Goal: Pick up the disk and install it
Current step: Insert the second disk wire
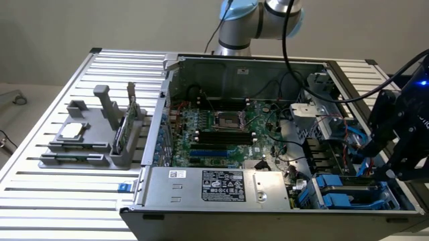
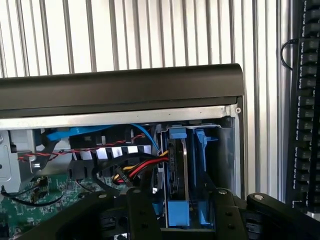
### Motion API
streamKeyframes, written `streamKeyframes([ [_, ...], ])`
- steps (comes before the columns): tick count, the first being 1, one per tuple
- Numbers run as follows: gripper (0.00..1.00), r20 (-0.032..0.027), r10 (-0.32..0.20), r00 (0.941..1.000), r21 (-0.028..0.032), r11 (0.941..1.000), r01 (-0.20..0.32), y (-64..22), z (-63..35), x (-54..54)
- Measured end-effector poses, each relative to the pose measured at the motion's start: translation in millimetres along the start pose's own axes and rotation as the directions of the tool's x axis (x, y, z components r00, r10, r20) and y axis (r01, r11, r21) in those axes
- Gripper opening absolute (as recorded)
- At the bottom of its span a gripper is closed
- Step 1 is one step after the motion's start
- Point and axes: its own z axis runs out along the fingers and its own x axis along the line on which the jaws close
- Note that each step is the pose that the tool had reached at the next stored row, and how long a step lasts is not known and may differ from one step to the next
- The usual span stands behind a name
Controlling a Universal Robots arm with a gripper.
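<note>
Pincer spread wide, empty, above blue-framed disk standing in case bay; labels unreadable.

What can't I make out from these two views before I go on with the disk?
- Disk: in the wrist view it stands edge-on in its blue carrier in the drive bay; its label is turned away, its lower end hidden behind the gripper.
- Drive bay: in the exterior view the blue carriers show, but the arm's dark body covers the bay's far side.
- Whether the disk is fully seated: cannot tell.
- PSU label: print too small to read.
</note>
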Motion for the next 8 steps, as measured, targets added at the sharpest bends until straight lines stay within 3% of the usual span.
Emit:
streamKeyframes([
  [8,0.48,-0.0001,0.0,1.0,0.0,1.0,0.0,-0.1,-8.8,0.0],
])
